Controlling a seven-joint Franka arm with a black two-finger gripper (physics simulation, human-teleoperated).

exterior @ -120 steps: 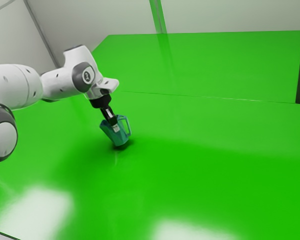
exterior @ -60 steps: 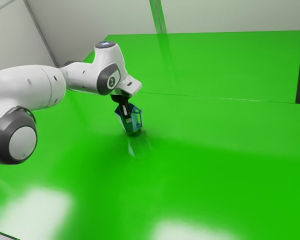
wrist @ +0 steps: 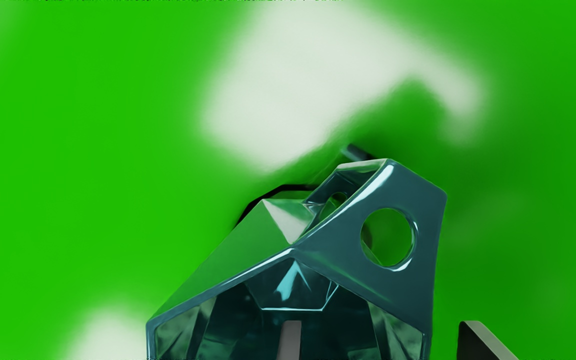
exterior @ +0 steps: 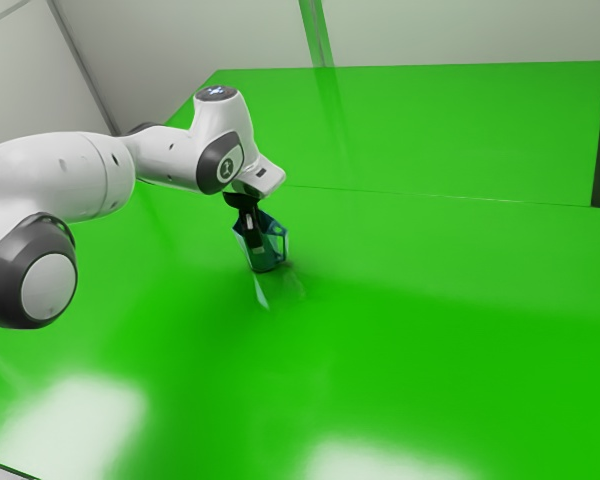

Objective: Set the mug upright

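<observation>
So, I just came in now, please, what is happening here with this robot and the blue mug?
The robot arm has its gripper down at the blue mug on the green table. One finger is inside the mug, the other outside, and they stand open, not clamped on it. The mug looks upright, with its mouth up, but the gripper is not clear of it.

One camera looked down across the counter (exterior: 430, 330) from beside the arm (exterior: 70, 175); the wrist's, closer, shared the mug (wrist: 343, 250).
</observation>
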